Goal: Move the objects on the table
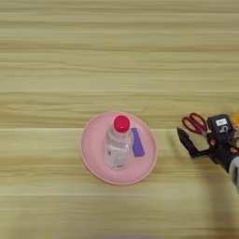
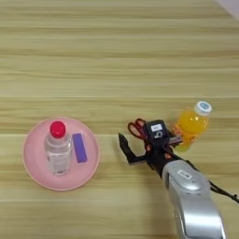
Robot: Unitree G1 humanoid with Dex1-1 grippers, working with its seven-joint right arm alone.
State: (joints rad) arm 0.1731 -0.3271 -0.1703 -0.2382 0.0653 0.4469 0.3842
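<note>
Right eye view: the clear bottle (image 2: 58,148) and purple block (image 2: 79,148) are seen gathered on a pink plate (image 2: 35,168) at lower left, while the red-handled scissors (image 2: 137,128) lie on the worktop (image 2: 116,56) behind the gripper (image 2: 128,151), whose jaws are apparently spread and empty beside an orange drink bottle (image 2: 192,125).

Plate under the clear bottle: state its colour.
Pink plate, plain, no pattern; shows best in the left eye view.

- We see a pink plate (image 2: 32,161) left of centre; round, shallow-rimmed
- We see an orange drink bottle (image 2: 192,123) well right of it; white cap, upright
</note>
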